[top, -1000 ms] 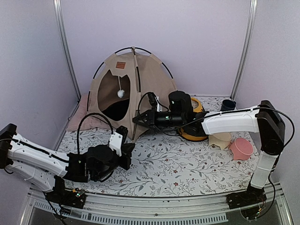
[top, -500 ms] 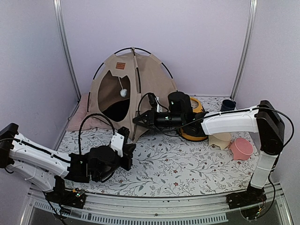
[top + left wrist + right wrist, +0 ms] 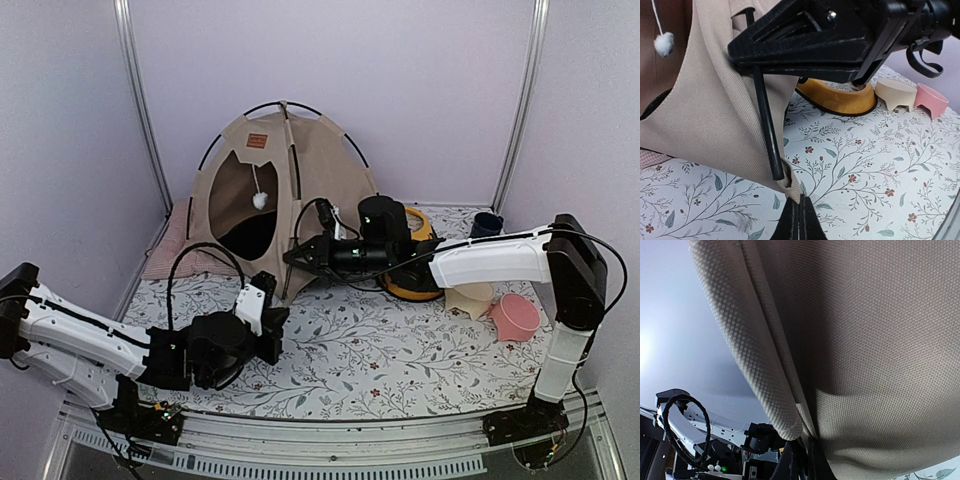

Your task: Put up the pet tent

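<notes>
The tent [image 3: 300, 170], standing back left on the table [image 3: 400, 350], looks light, soft cloth on springy poles [image 3: 765, 125], so the left gripper [image 3: 799, 217] pinches its corner tab [image 3: 790, 184] while the right gripper [image 3: 292, 256] clamps the front seam [image 3: 775, 390], likely its firmest holds.

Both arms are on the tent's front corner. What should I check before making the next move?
1. Right tool clamped on the pet tent at its front edge: ok.
2. Left tool shut on the corner tab: ok.
3. Black pole end seated in that corner: cannot tell.
4. Tent standing with top poles arched: ok.
5. Right arm clear of the yellow bowl stand: cannot tell.
6. Pom-pom hanging free in the doorway: ok.
</notes>
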### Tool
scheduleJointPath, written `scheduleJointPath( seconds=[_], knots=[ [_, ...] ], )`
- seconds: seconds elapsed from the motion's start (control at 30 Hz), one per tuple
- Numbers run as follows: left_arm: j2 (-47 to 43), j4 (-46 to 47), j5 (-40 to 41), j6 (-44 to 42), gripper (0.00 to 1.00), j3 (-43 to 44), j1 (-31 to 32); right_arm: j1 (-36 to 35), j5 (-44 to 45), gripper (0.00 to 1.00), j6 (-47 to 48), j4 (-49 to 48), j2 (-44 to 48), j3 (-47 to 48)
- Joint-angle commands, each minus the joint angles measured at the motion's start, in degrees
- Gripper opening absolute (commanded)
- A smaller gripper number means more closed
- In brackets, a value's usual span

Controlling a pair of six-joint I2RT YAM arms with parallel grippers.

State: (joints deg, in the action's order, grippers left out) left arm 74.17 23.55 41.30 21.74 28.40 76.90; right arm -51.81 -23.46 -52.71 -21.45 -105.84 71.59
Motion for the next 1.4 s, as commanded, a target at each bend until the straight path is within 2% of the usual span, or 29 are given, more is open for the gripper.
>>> scheduleJointPath(
  seconds=[0.0,0.57,1.37],
  knots=[
    [0.3,-8.8,-10.7,0.6,0.0,-2.3,6.6,6.6,16.6,0.0,-3.0,-8.7,2.0,0.8],
    [-1.7,-8.9,-10.0,-1.0,0.0,-1.7,6.0,6.5,15.5,0.0,0.4,-8.6,2.7,-1.7],
    [-3.8,-8.7,-12.2,1.2,0.0,-3.6,2.1,6.4,14.3,0.0,4.2,-8.5,3.7,-4.2]
  ],
)
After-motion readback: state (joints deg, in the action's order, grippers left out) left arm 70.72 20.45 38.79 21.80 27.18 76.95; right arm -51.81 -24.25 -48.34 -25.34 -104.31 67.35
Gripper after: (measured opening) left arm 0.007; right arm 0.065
